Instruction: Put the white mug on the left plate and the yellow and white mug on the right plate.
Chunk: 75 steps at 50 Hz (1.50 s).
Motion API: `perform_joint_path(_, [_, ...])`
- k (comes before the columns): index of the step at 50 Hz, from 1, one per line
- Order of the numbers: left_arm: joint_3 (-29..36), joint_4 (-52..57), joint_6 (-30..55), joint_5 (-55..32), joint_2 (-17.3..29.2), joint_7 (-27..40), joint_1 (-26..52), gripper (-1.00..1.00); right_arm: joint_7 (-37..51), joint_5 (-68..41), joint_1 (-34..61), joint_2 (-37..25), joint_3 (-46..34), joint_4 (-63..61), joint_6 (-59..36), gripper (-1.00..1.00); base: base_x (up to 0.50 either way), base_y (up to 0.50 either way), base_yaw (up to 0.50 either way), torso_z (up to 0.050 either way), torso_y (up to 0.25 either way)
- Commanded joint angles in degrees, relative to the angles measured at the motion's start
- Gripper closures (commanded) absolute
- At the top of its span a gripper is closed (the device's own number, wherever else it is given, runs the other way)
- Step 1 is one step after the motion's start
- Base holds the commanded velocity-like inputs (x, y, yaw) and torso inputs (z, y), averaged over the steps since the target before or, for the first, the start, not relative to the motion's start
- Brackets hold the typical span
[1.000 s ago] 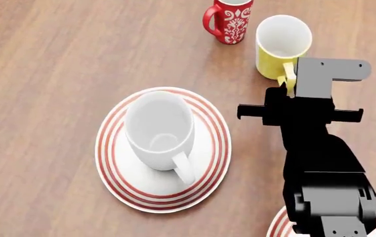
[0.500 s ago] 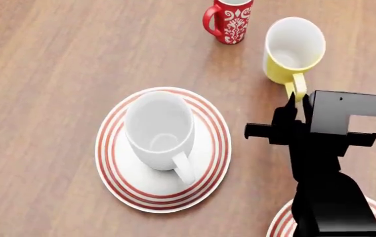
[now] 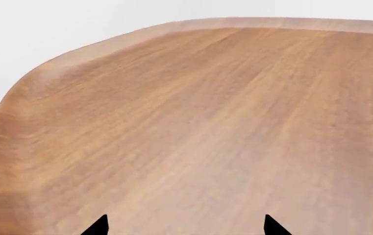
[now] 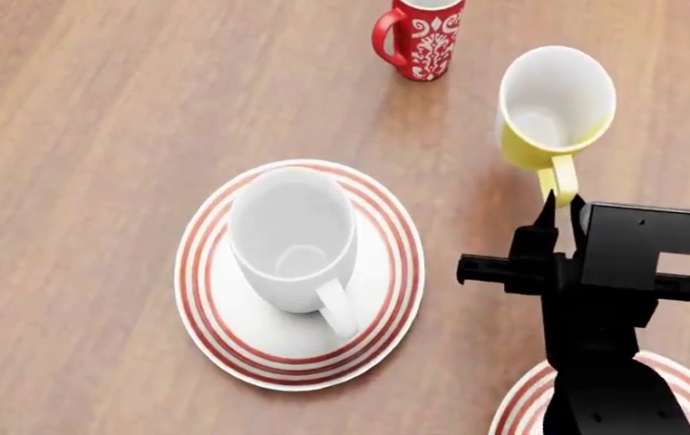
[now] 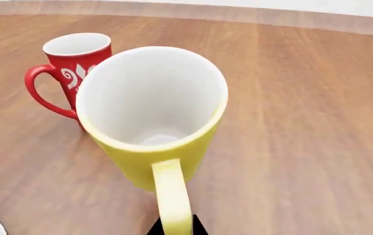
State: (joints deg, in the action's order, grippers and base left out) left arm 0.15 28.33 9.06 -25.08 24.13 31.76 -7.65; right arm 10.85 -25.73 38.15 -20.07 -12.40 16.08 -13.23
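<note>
Two round red-ringed white plates lie on the wooden tabletop (image 4: 102, 109); the left plate (image 4: 218, 340) carries the large glossy white mug (image 4: 294, 240). Beyond the right plate (image 4: 517, 408), the right gripper (image 4: 560, 201) has its jaws closed on the handle of the small yellow and white mug (image 4: 550, 109), tilted. Left gripper (image 3: 185, 228) jaws stand apart, empty.

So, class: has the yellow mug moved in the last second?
Yes. The yellow mug, held by the right gripper, has shifted right, away from the red mug.

A red floral-patterned mug (image 4: 422, 36) stands upright, seemingly empty, on the wooden table (image 4: 102, 109).

The right gripper (image 4: 560, 207) is clamped on the yellow and white mug's (image 4: 547, 101) handle; the left gripper's (image 3: 183, 226) jaws are spread.
</note>
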Motion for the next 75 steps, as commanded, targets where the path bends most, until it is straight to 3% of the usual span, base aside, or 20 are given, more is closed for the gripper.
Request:
perform_joint_path(1, [-1.0, -2.5, -1.5, 1.0, -1.0, -2.4, 0.8, -1.00, -4.1, -1.6, -7.4, -1.9, 2.5, -10.1, 0.3, 1.00, 0.00, 0.00, 0.00, 0.000, 0.000])
perform_joint_path(5, [-1.2, -0.4, -0.9, 1.2, -0.7, -1.5, -0.2, -1.00, -1.7, -6.0, -15.6, -6.5, 6.3, -22.8, -3.0, 1.00, 0.00, 0.00, 0.00, 0.000, 0.000])
perform_joint_path(11, [-1.6, -0.5, -1.1, 1.2, -0.8, -1.2, -0.7, -1.00, -0.6, -8.3, -23.9, -9.5, 9.4, -32.3, -2.4, 1.00, 0.00, 0.00, 0.00, 0.000, 0.000])
perform_joint_path(31, [-1.7, -0.8, -1.0, 0.7, -0.3, -1.1, -0.5, -1.00, -1.6, -6.8, -45.9, -13.5, 14.5, -46.3, 5.7, 1.00, 0.00, 0.00, 0.00, 0.000, 0.000])
perform_joint_path(40, [-1.6, -0.7, -0.8, 0.6, -0.1, -1.0, -0.5, -1.00, -2.7, -5.6, -55.6, -12.9, 17.4, -47.2, 10.9, 1.00, 0.00, 0.00, 0.00, 0.000, 0.000])
perform_joint_path(75, [-1.3, -0.8, -0.9, 0.4, 0.3, -0.9, -0.1, -1.00, -4.4, -3.0, -75.5, -10.4, 25.9, -47.6, 20.9, 1.00, 0.00, 0.00, 0.00, 0.000, 0.000])
